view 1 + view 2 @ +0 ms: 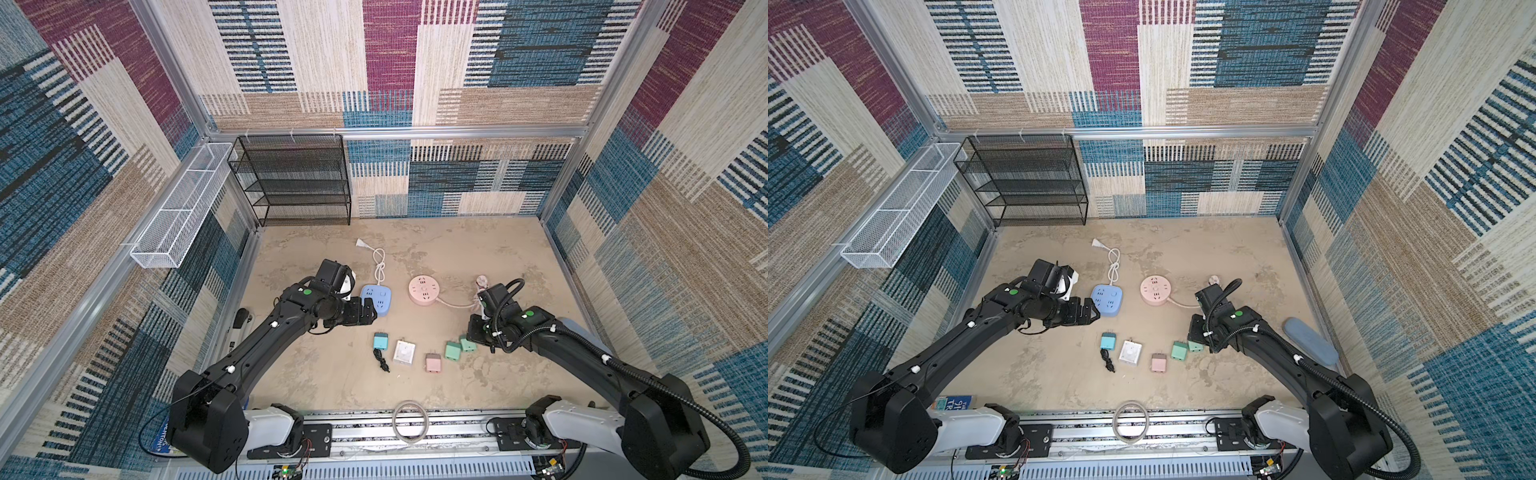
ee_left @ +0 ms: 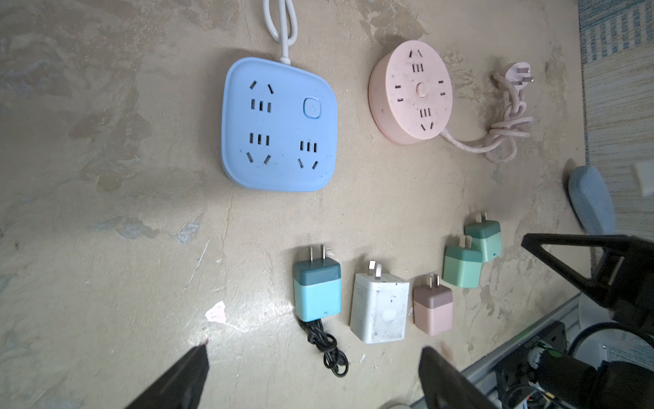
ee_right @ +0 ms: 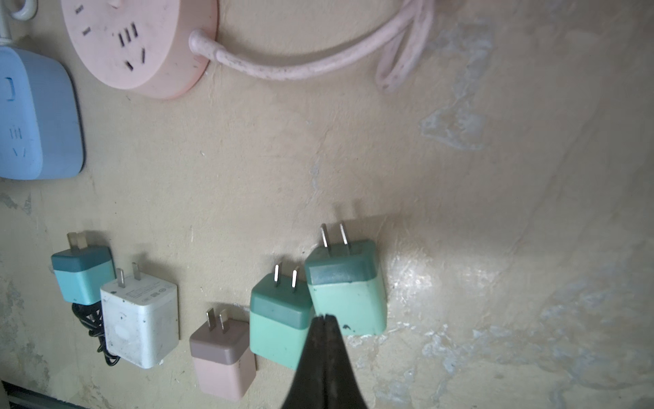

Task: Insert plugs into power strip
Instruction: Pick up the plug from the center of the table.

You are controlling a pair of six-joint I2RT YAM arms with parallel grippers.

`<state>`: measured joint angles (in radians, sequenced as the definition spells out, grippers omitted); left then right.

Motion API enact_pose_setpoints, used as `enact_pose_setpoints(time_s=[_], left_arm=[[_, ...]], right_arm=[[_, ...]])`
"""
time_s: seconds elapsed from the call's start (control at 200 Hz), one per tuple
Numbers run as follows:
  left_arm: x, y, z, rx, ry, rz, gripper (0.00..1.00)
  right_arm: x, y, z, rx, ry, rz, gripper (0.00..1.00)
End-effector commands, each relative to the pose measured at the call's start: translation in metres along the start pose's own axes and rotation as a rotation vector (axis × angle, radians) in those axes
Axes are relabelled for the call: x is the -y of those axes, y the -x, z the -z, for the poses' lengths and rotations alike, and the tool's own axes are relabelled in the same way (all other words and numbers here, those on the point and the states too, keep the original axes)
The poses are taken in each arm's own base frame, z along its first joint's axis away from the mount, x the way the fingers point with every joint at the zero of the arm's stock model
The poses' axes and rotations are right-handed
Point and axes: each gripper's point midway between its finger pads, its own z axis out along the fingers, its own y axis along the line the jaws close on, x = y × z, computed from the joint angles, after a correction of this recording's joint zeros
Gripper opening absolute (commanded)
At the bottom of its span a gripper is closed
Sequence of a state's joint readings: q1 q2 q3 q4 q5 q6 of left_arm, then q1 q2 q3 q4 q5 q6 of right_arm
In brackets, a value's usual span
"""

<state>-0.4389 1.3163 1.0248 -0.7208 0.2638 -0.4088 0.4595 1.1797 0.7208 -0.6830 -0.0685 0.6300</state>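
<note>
The left gripper (image 2: 315, 350) stands wide open near the blue power strip (image 2: 279, 124). The right gripper (image 3: 325, 318), closed on nothing, hangs over the mint green plugs (image 3: 348, 297), apart from that strip.

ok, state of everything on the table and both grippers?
blue power strip: sockets all empty
pink round power strip: sockets all empty
teal plug: loose, lying flat
white plug: loose, lying flat
pink plug: loose, lying flat
mint green plug beside the pink plug: loose, lying flat
other mint green plug: loose, lying flat
left gripper: open, empty
right gripper: shut, holding nothing
</note>
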Motion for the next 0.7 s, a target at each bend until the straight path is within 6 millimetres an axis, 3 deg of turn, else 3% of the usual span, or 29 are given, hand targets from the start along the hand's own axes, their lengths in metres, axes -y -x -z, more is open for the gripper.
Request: enact_pose_setpoints(time_s=[0.0,0.04,0.095,0.696], left_arm=[[-0.002,0.001,-0.002,-0.005,0.027,-0.027,0.98],[-0.001,0.001,-0.002,-0.009,0.029,-0.031,0.98],[0.0,0.002,-0.003,-0.009,0.03,-0.034,0.98],[0.004,0.002,-0.005,-0.014,0.029,-0.044,0.98]], right_arm=[[0.007,0.001,0.0,0.008,-0.048,-0.004,0.25],[0.007,-0.001,-0.001,0.002,-0.048,0.004,0.39],[0.008,-0.001,-0.002,-0.002,-0.05,0.008,0.45],[0.005,-0.008,-0.016,-0.035,-0.037,0.036,0.46]])
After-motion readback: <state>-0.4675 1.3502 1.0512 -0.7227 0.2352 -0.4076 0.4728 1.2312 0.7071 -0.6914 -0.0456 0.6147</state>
